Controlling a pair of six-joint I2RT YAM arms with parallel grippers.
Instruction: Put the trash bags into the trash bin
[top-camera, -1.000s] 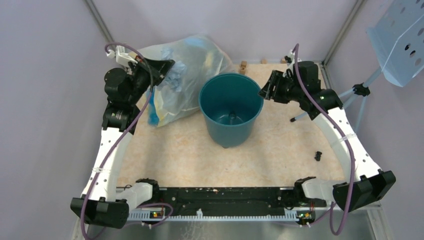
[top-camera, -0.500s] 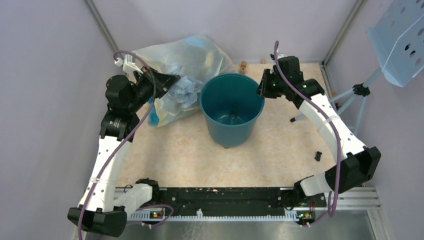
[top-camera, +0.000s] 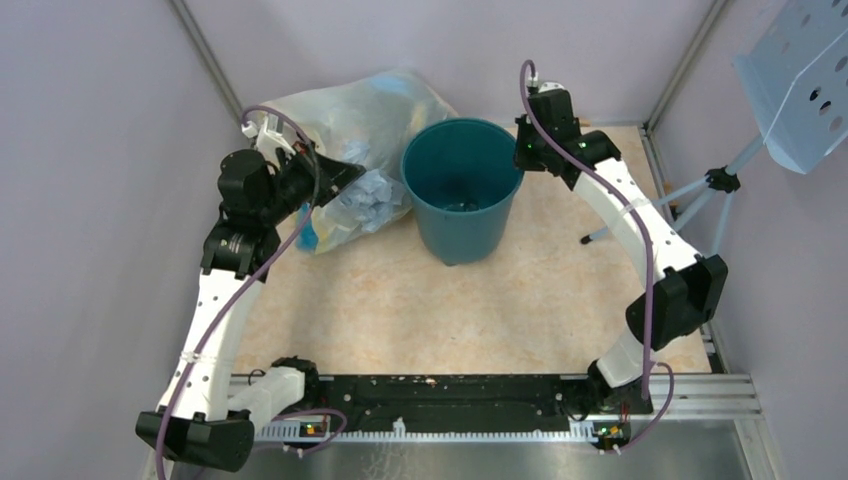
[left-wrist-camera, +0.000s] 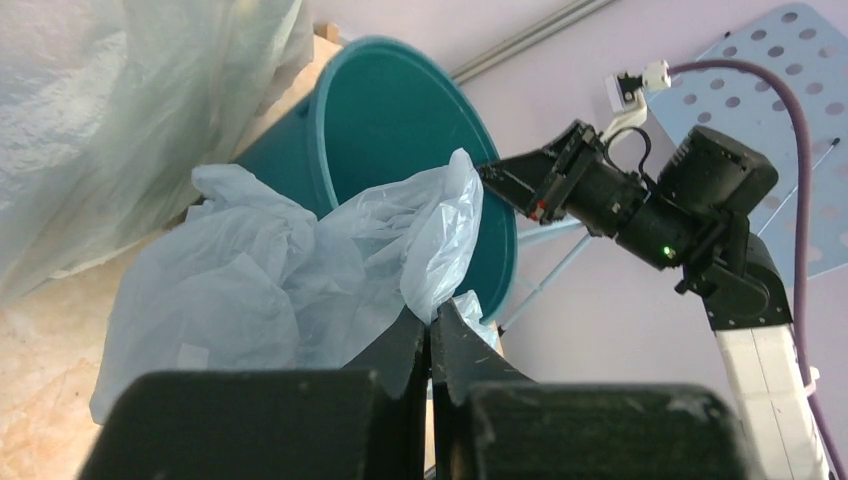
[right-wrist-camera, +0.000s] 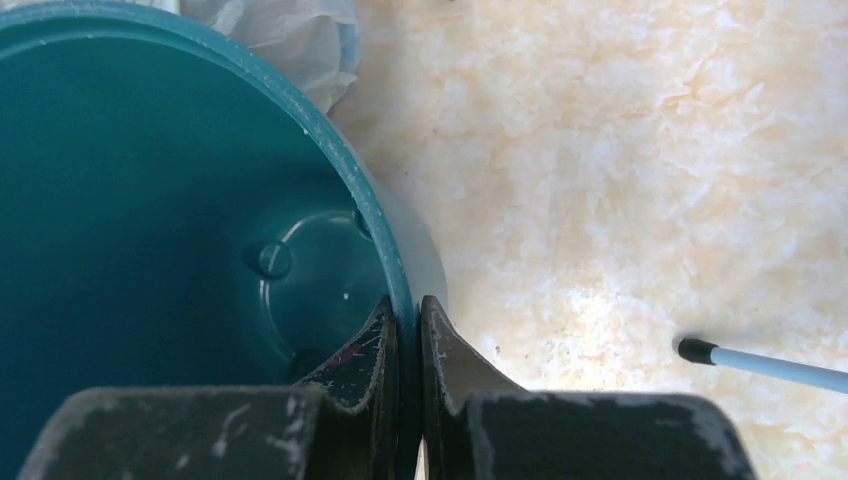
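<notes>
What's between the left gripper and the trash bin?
The pale-blue trash bag, pinched in the left gripper, bunched outside the trash bin; top and left wrist views show it.

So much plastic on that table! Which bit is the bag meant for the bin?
Start at the round teal bin near the middle of the table. At its left side is a small crumpled pale-blue bag, pinched by the left end effector. The big yellowish bag behind it is stuffed with blue items; this one is thin and scrunched.
</notes>
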